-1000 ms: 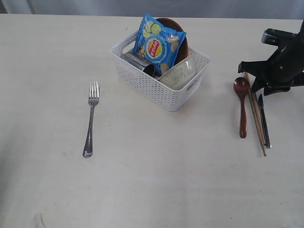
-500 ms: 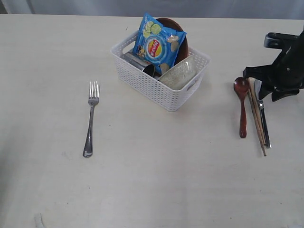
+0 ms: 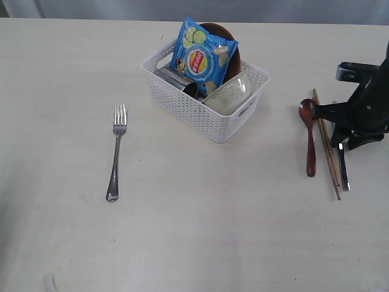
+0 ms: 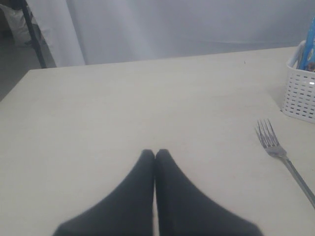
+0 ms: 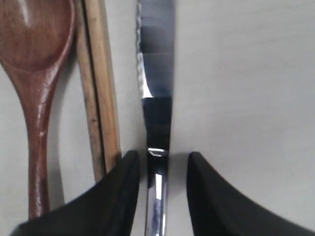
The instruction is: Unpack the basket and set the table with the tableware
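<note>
The white basket stands at the back middle of the table. It holds a pale bowl, a steel cup and a brown plate behind a blue chip bag. A silver fork lies on the left, and its tines show in the left wrist view. At the right lie the wooden spoon, chopsticks and knife side by side. My right gripper is open, low over the knife, one finger on each side. My left gripper is shut and empty.
The basket's corner shows at the edge of the left wrist view, beyond the fork. The left arm is out of the exterior view. The right arm reaches in from the right edge. A grey wall runs behind the table.
My right gripper has moved toward the table's front along the knife, uncovering the tops of the chopsticks. The tableware and the basket have stayed in place.
</note>
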